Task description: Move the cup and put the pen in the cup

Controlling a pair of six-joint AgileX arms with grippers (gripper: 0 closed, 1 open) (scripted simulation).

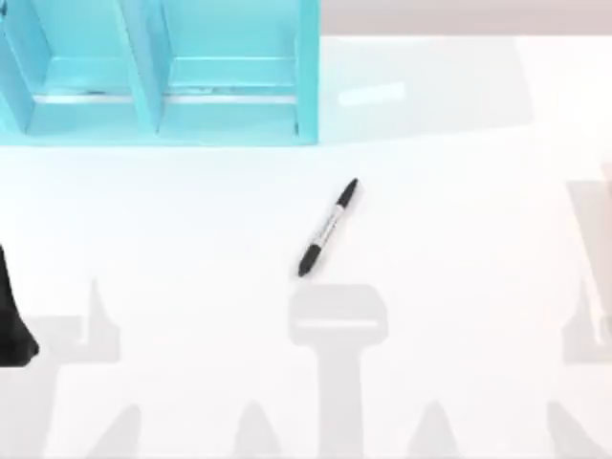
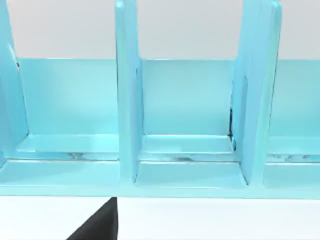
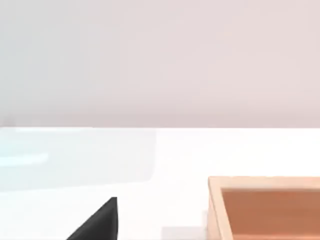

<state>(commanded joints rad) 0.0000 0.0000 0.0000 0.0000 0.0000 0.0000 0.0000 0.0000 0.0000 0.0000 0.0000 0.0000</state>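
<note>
White tabletop (image 1: pixel 459 220) runs across the top view, with grey arm shadows along its near edge. At its far left stands a glossy turquoise shelf rack (image 1: pixel 158 72) with upright dividers forming open compartments. The slim marker pen (image 1: pixel 328 228), grey-white barrel with black cap and black end, lies flat and diagonal near the table's middle, apart from the rack and touching nothing.

My left gripper (image 1: pixel 14 320) shows as a dark shape at the left edge, with the pen well off to its right; I cannot tell how far it is open. Its wrist view faces the rack's compartments (image 2: pixel 187 125) straight ahead, with 1 black fingertip (image 2: pixel 100 225) low in view.

The right wrist view shows 1 black fingertip (image 3: pixel 100 225), open table beyond it, and a light wooden box (image 3: pixel 265 205) close beside it.
</note>
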